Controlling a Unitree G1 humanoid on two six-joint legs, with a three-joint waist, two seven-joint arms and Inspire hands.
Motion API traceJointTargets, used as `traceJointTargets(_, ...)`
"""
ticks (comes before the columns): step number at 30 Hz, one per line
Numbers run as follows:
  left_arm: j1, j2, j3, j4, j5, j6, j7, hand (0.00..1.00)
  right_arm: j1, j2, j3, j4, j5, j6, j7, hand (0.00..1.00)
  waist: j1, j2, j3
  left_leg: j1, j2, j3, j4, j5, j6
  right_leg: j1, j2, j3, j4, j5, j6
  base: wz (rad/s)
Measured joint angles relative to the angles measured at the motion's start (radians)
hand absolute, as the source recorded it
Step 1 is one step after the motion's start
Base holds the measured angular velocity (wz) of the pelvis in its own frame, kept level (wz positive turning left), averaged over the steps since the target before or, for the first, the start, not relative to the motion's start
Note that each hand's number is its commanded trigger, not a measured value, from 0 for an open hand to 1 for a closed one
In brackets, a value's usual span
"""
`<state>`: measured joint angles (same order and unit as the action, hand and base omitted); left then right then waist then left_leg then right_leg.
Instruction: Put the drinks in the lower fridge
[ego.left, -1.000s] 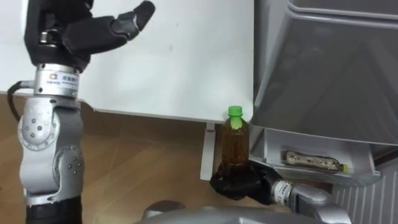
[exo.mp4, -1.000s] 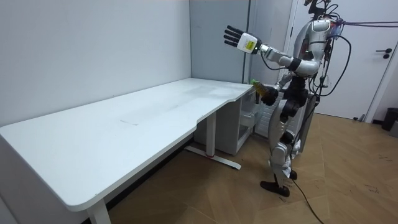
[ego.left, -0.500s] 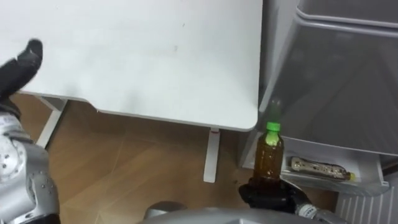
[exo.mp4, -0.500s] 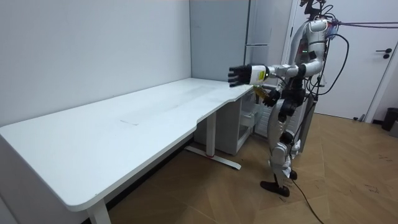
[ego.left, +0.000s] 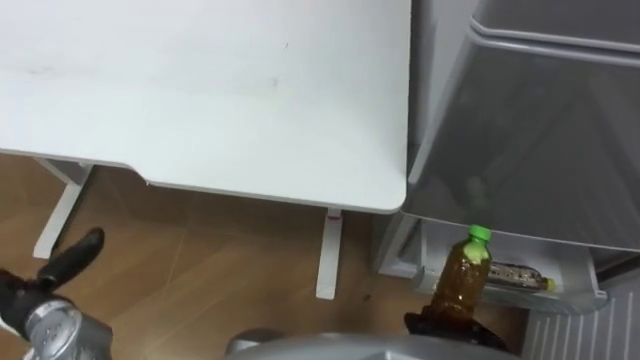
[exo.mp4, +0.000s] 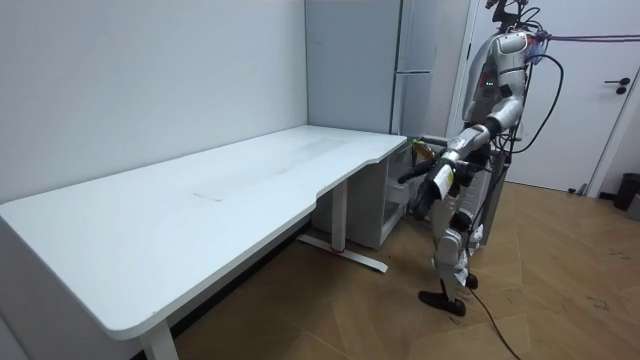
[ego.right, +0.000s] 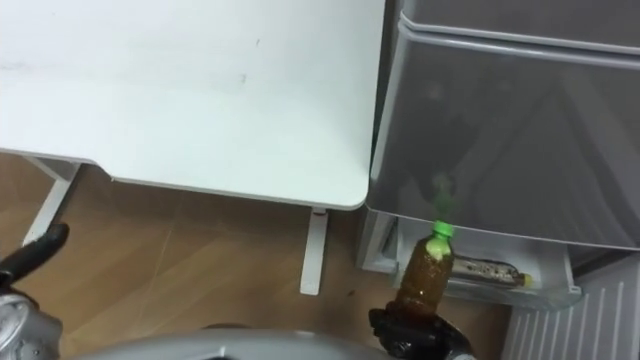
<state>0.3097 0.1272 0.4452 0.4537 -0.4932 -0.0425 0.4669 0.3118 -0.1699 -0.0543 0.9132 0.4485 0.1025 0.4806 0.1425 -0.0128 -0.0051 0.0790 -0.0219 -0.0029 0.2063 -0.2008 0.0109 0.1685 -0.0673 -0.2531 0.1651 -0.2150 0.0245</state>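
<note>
A brown drink bottle (ego.left: 461, 285) with a green cap stands upright in my right hand (ego.left: 452, 328), whose fingers curl round its base at the bottom edge of the eye views. The bottle is in front of the open lower drawer (ego.left: 592, 283) of the grey fridge (ego.left: 530, 130). Another bottle (ego.left: 517, 272) lies flat in that drawer. My left hand (ego.left: 66, 262) hangs low at the lower left, fingers straight and holding nothing. In the room view I stand to the right of the table and the fridge (exo.mp4: 425, 60), left hand (exo.mp4: 424, 194) lowered.
The white table (ego.left: 200, 90) fills the upper left, its corner close to the fridge front. A table leg (ego.left: 327, 255) stands on the wooden floor beside the drawer. A white radiator (ego.left: 580, 330) sits at the lower right.
My left arm has dropped from raised over the table down to my lower left side. The bottle in my right hand has shifted right, towards the fridge drawer. The head camera has moved.
</note>
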Motion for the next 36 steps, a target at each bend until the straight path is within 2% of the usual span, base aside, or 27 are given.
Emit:
traceJointTargets(1, 0.002, 0.000, 0.000, 0.040, -0.001, -0.001, 0.000, 0.00, 0.000, 0.001, -0.013, 0.022, 0.027, -0.001, 0.001, 1.00, -0.004, -0.003, 0.0017, 0.001, -0.002, -0.002, 0.000, 0.000, 0.000, 0.007, -0.001, -0.001, -0.006, -0.001, 0.001, 0.04)
traceJointTargets(2, 0.004, 0.001, -0.002, 0.085, -0.004, -0.002, -0.002, 0.00, 0.000, 0.001, -0.023, 0.039, 0.048, -0.001, 0.001, 1.00, -0.006, -0.002, -0.0009, 0.001, -0.002, -0.002, -0.001, -0.001, 0.001, 0.007, -0.001, -0.001, -0.011, 0.000, 0.001, 0.04)
traceJointTargets(5, 0.011, 0.002, -0.015, 0.198, -0.005, -0.002, -0.020, 0.00, -0.014, 0.001, -0.047, 0.089, 0.083, -0.001, 0.005, 1.00, -0.011, -0.003, -0.0016, 0.002, -0.003, -0.003, -0.008, -0.001, 0.001, 0.010, -0.001, -0.004, -0.013, -0.001, 0.002, 0.00)
traceJointTargets(9, 0.036, 0.001, -0.017, 0.300, -0.032, 0.003, -0.058, 0.00, -0.023, -0.006, -0.061, 0.146, 0.158, 0.008, -0.001, 1.00, -0.012, -0.005, -0.0014, 0.003, -0.005, -0.003, -0.007, -0.002, 0.001, 0.013, -0.001, -0.002, -0.016, -0.002, 0.004, 0.02)
traceJointTargets(14, 0.038, 0.005, -0.017, 0.542, -0.064, 0.031, -0.146, 0.00, -0.035, -0.024, -0.087, 0.236, 0.220, 0.020, -0.029, 1.00, -0.012, 0.001, 0.0000, 0.009, -0.004, 0.007, -0.010, -0.005, 0.003, 0.014, -0.002, 0.006, -0.015, -0.003, 0.005, -0.03)
traceJointTargets(17, 0.053, 0.006, -0.026, 0.629, -0.063, 0.062, -0.211, 0.00, -0.027, -0.032, -0.086, 0.262, 0.223, 0.041, -0.071, 1.00, -0.016, 0.000, 0.0015, 0.019, -0.004, 0.010, -0.010, -0.010, 0.003, 0.026, -0.003, 0.006, -0.015, -0.007, 0.007, -0.01)
traceJointTargets(20, 0.060, 0.007, -0.092, 0.656, -0.043, 0.089, -0.257, 0.00, -0.037, -0.031, -0.082, 0.309, 0.235, 0.054, -0.109, 1.00, -0.037, -0.005, 0.0038, 0.014, -0.005, 0.000, -0.003, -0.012, 0.003, 0.026, -0.003, 0.001, -0.014, -0.008, 0.007, 0.04)
traceJointTargets(24, 0.028, 0.007, -0.200, 0.682, 0.013, 0.101, -0.315, 0.00, -0.062, -0.026, -0.056, 0.346, 0.289, 0.055, -0.146, 1.00, -0.058, -0.007, 0.0060, 0.014, -0.005, 0.004, 0.003, -0.012, 0.003, 0.026, -0.003, 0.003, -0.013, -0.008, 0.007, 0.00)
traceJointTargets(26, -0.008, 0.006, -0.257, 0.685, 0.077, 0.105, -0.345, 0.00, -0.074, -0.022, -0.024, 0.348, 0.348, 0.052, -0.173, 1.00, -0.059, -0.008, 0.0073, 0.018, -0.001, 0.018, -0.002, -0.012, 0.003, 0.025, -0.001, 0.010, -0.014, -0.008, 0.007, -0.13)
traceJointTargets(30, -0.052, 0.005, -0.304, 0.667, 0.236, 0.109, -0.362, 0.00, -0.103, -0.008, -0.005, 0.358, 0.421, 0.052, -0.213, 1.00, -0.066, -0.011, 0.0120, 0.018, 0.000, 0.026, -0.002, -0.014, 0.003, 0.021, 0.000, 0.019, -0.015, -0.008, 0.007, -0.06)
traceJointTargets(32, -0.073, 0.009, -0.369, 0.661, 0.331, 0.111, -0.371, 0.00, -0.120, -0.005, 0.014, 0.358, 0.501, 0.052, -0.244, 1.00, -0.076, -0.011, 0.0134, 0.015, -0.001, 0.026, -0.002, -0.014, 0.004, 0.017, 0.000, 0.027, -0.014, -0.008, 0.007, 0.00)
traceJointTargets(36, -0.096, 0.008, -0.374, 0.660, 0.413, 0.124, -0.378, 0.00, -0.165, 0.010, 0.017, 0.356, 0.644, 0.053, -0.261, 1.00, -0.081, -0.008, 0.0163, 0.013, 0.002, 0.041, -0.009, -0.014, 0.004, 0.004, 0.003, 0.037, -0.012, -0.007, 0.006, -0.11)
